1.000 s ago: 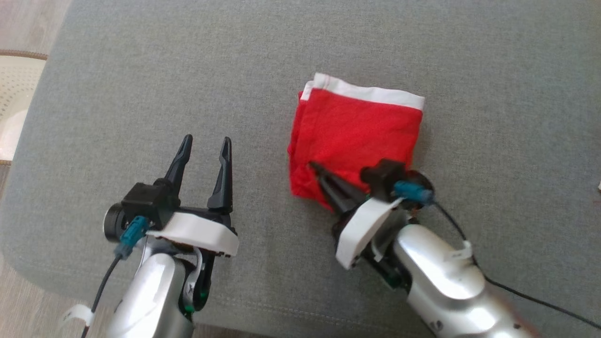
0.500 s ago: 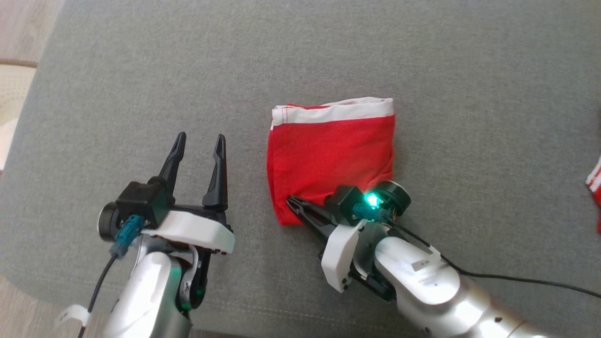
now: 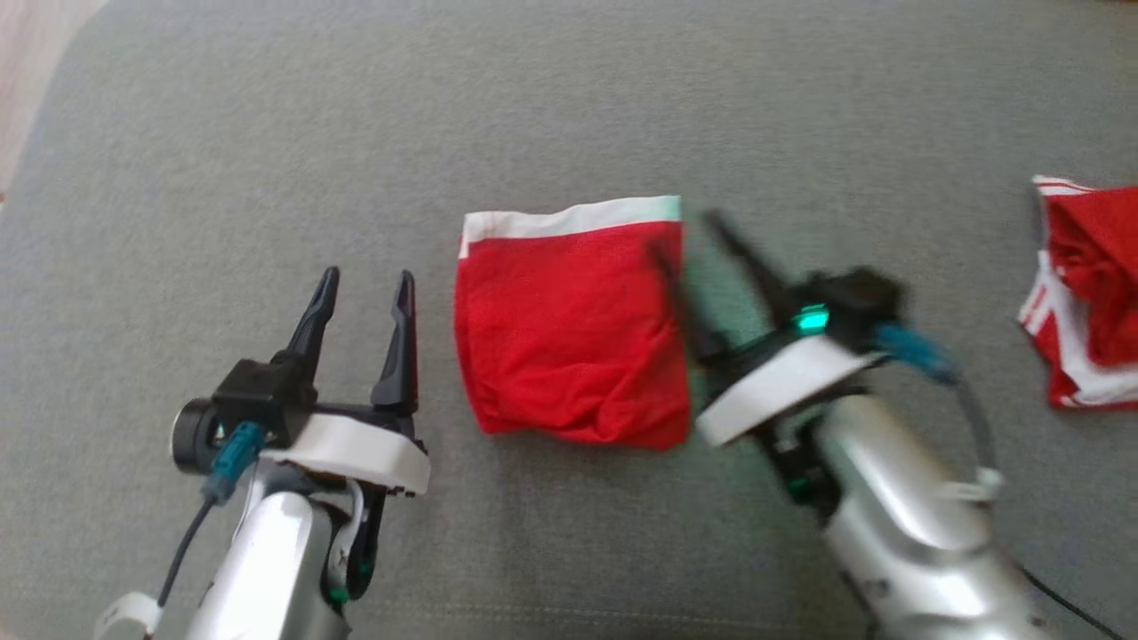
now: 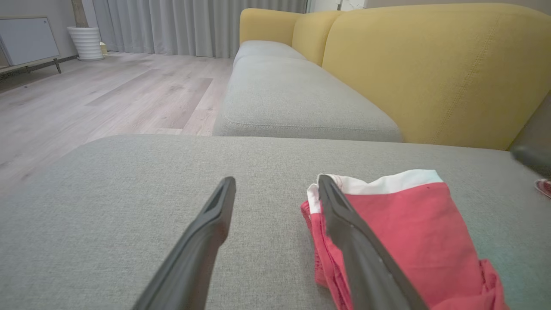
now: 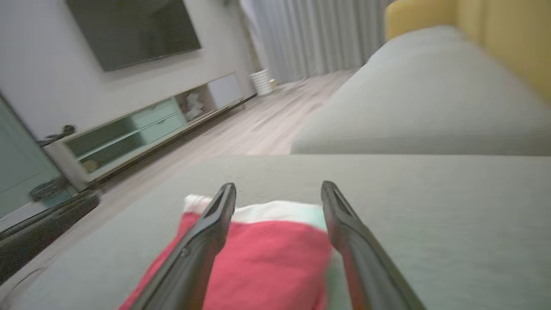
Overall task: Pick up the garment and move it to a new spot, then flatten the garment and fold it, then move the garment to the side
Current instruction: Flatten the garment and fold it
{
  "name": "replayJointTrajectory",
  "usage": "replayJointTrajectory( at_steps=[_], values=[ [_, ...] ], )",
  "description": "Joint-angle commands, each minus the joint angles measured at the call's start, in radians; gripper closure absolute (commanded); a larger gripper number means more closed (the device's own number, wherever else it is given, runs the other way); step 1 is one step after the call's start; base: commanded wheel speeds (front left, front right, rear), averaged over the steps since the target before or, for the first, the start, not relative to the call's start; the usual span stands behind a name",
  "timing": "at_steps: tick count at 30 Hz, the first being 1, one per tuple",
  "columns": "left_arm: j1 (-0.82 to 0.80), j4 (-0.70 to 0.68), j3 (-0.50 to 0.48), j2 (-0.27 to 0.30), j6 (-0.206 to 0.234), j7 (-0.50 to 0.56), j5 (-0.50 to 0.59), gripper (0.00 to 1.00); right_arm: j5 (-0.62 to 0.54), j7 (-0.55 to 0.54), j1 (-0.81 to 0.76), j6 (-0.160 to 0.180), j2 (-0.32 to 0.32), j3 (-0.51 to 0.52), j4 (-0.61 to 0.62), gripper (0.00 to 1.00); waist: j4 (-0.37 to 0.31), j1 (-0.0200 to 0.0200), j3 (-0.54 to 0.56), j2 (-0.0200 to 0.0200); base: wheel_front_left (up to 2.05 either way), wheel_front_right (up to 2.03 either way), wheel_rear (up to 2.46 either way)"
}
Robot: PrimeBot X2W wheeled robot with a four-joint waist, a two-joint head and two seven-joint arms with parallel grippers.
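1. Two claws, both spread wide and holding nothing. The left claw (image 3: 369,276) is just left of the folded garment (image 3: 569,347). The right claw (image 3: 685,238) is at the garment's right edge and blurred, so I cannot tell if a finger touches the cloth.
2. The folded garment is red with a white band, squared up and flat on the grey cushion (image 3: 267,133), between the two claws.
3. A crumpled garment (image 3: 1089,284), red and white, lies well right of the folded garment.
4. Step, my read: the fold looks done and the crumpled garment is next.
5. To do it well, bring the right claw clear of the folded garment's right edge. Don't catch the top layer, or the fold likely peels open.
6. Keep the left claw off the folded garment's left edge.
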State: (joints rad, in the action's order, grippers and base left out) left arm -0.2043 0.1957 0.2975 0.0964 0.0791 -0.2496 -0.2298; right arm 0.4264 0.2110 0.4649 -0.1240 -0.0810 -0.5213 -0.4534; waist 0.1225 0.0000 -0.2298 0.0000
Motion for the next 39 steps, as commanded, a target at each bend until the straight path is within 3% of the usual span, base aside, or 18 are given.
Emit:
replayJointTrajectory(
  at_steps=[1,2,8,13,25,39],
  values=[
    [-0.012,-0.041,-0.044,0.027,0.005,-0.012,0.009,0.00,-0.043,0.010,-0.042,-0.007,0.004,0.079,0.076,0.00,-0.028,0.0000,0.020,0.0000,0.00,0.00,0.00],
    [-0.012,-0.041,-0.044,0.027,0.005,-0.012,0.009,0.00,-0.043,0.010,-0.042,-0.007,0.004,0.079,0.076,0.00,-0.028,0.0000,0.020,0.0000,0.00,0.00,0.00],
    [0.009,-0.064,-0.054,0.050,0.016,-0.007,0.010,0.00,-0.202,-0.057,-0.200,-0.007,-0.002,0.350,0.285,0.00,-0.063,0.0000,0.047,0.0000,0.00,0.00,0.00],
    [0.037,-0.088,-0.050,0.067,0.021,0.003,0.014,0.00,-0.277,-0.140,-0.326,-0.007,0.006,0.458,0.461,0.00,-0.076,0.0000,0.069,0.0000,0.00,0.00,0.00],
    [0.146,-0.124,-0.039,0.096,0.037,0.040,0.007,0.00,-0.306,-0.242,-0.534,-0.007,0.025,0.542,0.651,0.00,-0.073,0.0000,0.158,0.0000,0.00,0.00,0.00],
    [0.230,-0.165,-0.045,0.114,0.064,0.073,-0.013,0.00,-0.298,-0.274,-0.588,-0.007,0.030,0.537,0.687,0.00,-0.076,0.0000,0.220,0.0000,0.00,0.00,0.00]
  ],
)
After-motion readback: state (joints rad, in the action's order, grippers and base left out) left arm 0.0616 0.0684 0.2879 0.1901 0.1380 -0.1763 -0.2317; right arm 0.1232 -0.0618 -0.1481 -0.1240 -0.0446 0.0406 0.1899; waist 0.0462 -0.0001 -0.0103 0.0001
